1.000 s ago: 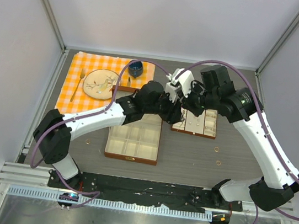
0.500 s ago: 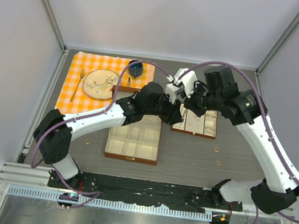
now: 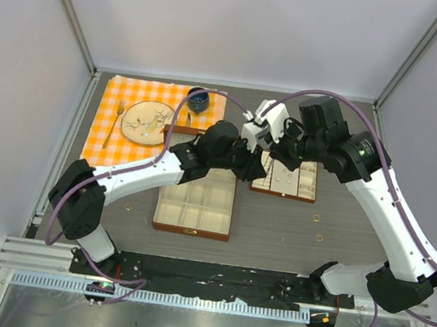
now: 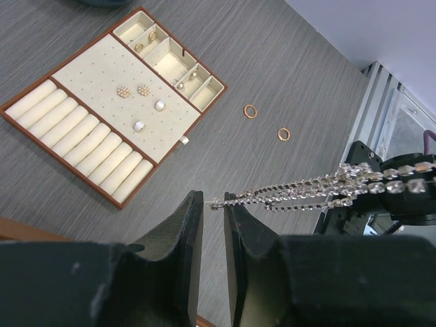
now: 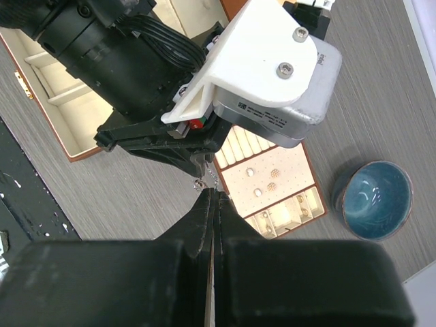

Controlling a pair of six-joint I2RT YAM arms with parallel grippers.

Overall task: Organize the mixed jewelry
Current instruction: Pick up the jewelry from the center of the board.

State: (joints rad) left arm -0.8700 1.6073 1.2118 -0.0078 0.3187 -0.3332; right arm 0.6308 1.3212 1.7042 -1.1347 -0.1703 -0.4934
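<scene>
A dark grey, wood-grained counter [image 3: 273, 240] is stretching away inside plain white walls [image 3: 245, 29]. Nearest the arm bases, an open brown box [image 3: 194, 206] with cream compartments is lying flat. To its right, two small copper rings [image 3: 317, 218] are lying loose on the bare counter, near each other and well apart from the box. Just beyond them a brown tray [image 3: 303, 188] is sitting, and a few small studs [image 4: 133, 90] are resting on its dotted pad.

Above the tray's left end the two tools are meeting in the air. The right tool [image 5: 210, 194] is clenching one end of the silver necklace [image 4: 310, 191], whose sparkling strands are running across to the left tool [image 4: 214, 204] and hanging clear above the counter. The left tool's jaws are a little apart and closing, with the necklace's free end lying between their tips.

Farther back on the left, an orange checked cloth [image 3: 99, 143] is carrying a pale plate [image 3: 125, 118] and a gold spoon [image 3: 112, 128]. A dark blue bowl [image 3: 199, 100] is sitting near the cloth's far right corner.
</scene>
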